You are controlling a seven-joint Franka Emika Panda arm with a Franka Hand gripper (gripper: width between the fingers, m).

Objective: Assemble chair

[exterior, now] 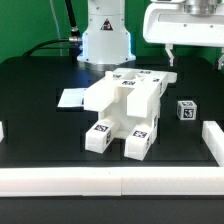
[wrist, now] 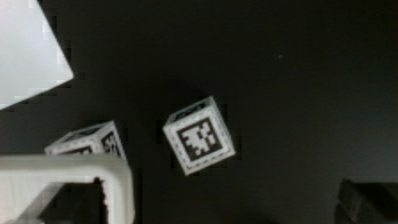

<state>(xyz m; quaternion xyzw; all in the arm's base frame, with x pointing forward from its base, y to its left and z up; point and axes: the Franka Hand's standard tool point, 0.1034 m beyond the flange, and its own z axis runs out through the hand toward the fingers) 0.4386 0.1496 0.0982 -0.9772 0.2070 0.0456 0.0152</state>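
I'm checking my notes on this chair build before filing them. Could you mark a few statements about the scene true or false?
1. The gripper is open and empty. True.
2. The small tagged block sits on top of the chair assembly. False: it stands on the table, apart from the assembly, toward the exterior view's right.
3. The marker board lies flat beside the assembly. True.
4. The gripper grips a chair leg. False: it hangs clear of every part.

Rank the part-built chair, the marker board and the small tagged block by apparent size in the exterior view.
Largest: part-built chair.
Then, unranked: marker board and small tagged block. The flat board is seen at a shallow slant, so their visible areas look alike.
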